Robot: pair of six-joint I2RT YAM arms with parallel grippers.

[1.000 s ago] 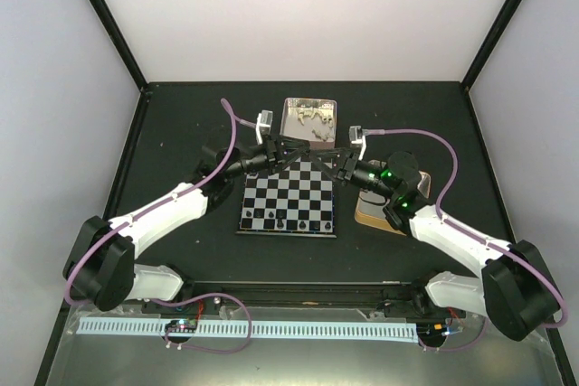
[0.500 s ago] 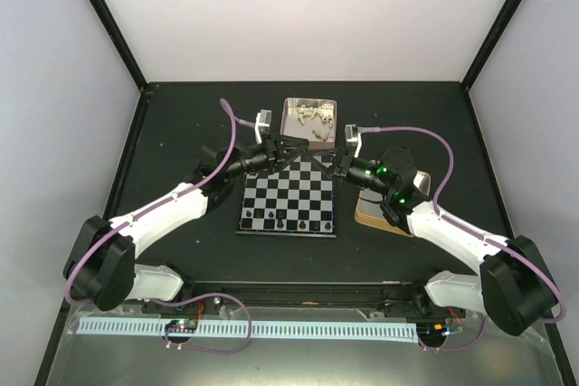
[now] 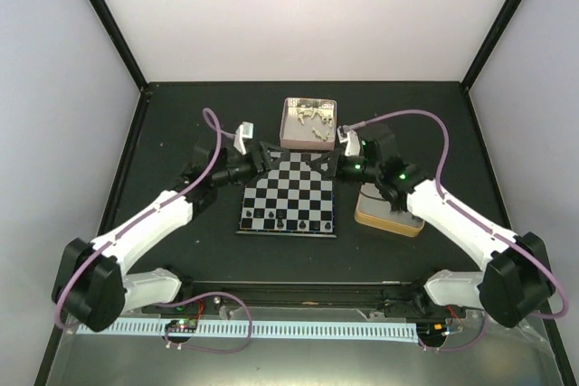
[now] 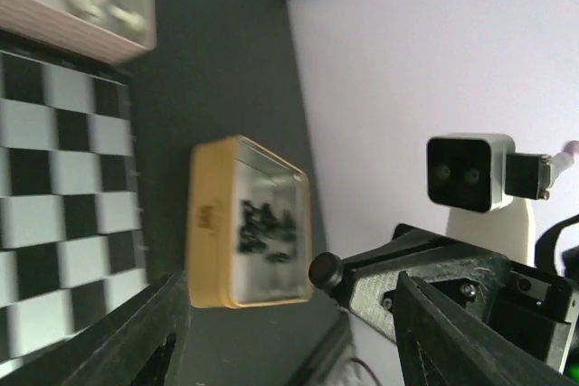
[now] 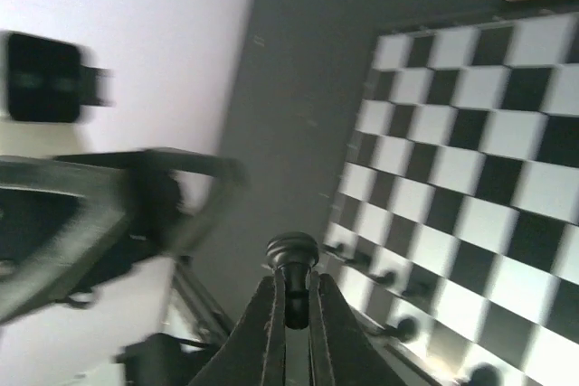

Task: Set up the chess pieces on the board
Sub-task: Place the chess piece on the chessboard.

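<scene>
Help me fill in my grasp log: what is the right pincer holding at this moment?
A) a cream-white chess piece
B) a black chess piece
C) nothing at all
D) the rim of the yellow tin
B: in the right wrist view, the right pincer is shut on a black chess piece, whose round head pokes out above the fingertips.

No text, number or brand can be read in any view; the yellow tin [image 4: 206, 223], just beside the board [image 4: 54, 178], bears a small dark mark on its side wall, too blurred to make out.
</scene>
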